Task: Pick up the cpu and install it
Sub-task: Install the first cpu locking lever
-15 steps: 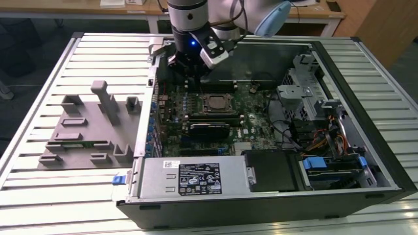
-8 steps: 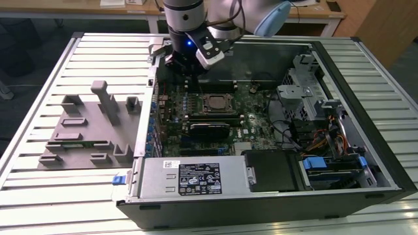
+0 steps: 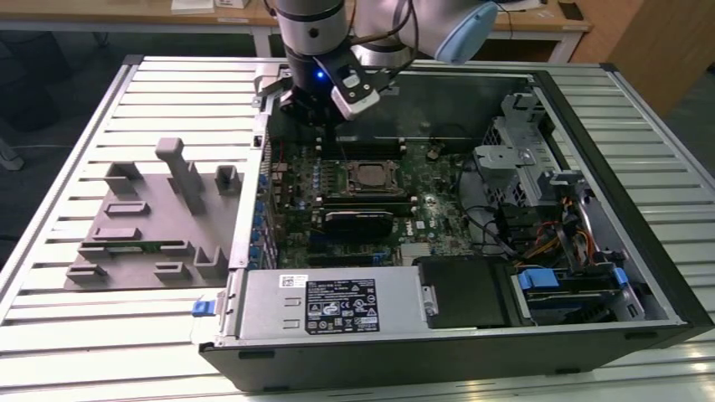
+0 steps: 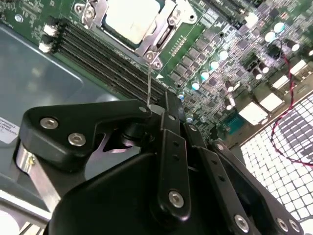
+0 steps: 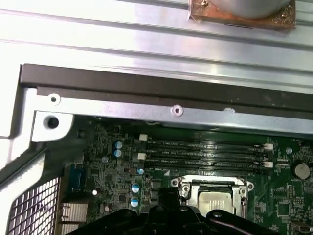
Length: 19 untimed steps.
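The cpu [image 3: 364,177] lies flat in the motherboard socket of the open computer case, its pale silver top framed by the metal socket bracket [image 4: 164,29]. It appears in both wrist views [image 4: 131,17] [image 5: 212,199]. My gripper [image 3: 321,113] hangs above the board just behind the socket, toward the case's rear wall. In the second wrist view its black fingers [image 4: 168,147] meet at the tips, so the gripper [image 4: 157,108] is shut. A thin metal rod [image 4: 148,78] runs from the socket corner up to the tips. Whether it is pinched I cannot tell.
Memory slots [image 5: 205,154] lie between the socket and the case's rear rim [image 5: 146,88]. A black finned block [image 3: 357,222] sits in front of the socket, a power supply [image 3: 324,306] at the case front, drive cages [image 3: 537,167] on the exterior view's right. A grey fixture [image 3: 146,226] with upright blocks stands outside on the exterior view's left.
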Tool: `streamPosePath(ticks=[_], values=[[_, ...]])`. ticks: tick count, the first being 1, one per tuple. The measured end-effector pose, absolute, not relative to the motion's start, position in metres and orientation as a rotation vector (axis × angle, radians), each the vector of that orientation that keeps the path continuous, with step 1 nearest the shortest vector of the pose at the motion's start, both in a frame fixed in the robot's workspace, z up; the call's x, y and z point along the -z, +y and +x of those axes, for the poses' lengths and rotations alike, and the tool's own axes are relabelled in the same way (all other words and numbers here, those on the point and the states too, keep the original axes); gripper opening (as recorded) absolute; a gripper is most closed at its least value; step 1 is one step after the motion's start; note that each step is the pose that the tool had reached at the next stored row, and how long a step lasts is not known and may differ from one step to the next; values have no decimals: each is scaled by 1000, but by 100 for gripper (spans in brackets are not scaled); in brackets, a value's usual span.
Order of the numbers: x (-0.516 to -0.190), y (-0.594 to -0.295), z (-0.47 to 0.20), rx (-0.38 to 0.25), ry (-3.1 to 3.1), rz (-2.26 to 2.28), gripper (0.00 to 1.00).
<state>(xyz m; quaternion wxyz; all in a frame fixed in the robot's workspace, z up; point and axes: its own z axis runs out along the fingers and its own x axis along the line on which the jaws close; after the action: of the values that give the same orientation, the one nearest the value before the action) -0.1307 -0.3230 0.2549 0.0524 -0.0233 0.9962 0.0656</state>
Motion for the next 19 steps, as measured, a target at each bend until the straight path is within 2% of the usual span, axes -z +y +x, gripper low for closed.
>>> streamPosePath(ticks=[7, 19], values=[[-255, -323, -133, -239, 3026, -60, 11], [-255, -323, -115, -241, 3025, -50, 11]])
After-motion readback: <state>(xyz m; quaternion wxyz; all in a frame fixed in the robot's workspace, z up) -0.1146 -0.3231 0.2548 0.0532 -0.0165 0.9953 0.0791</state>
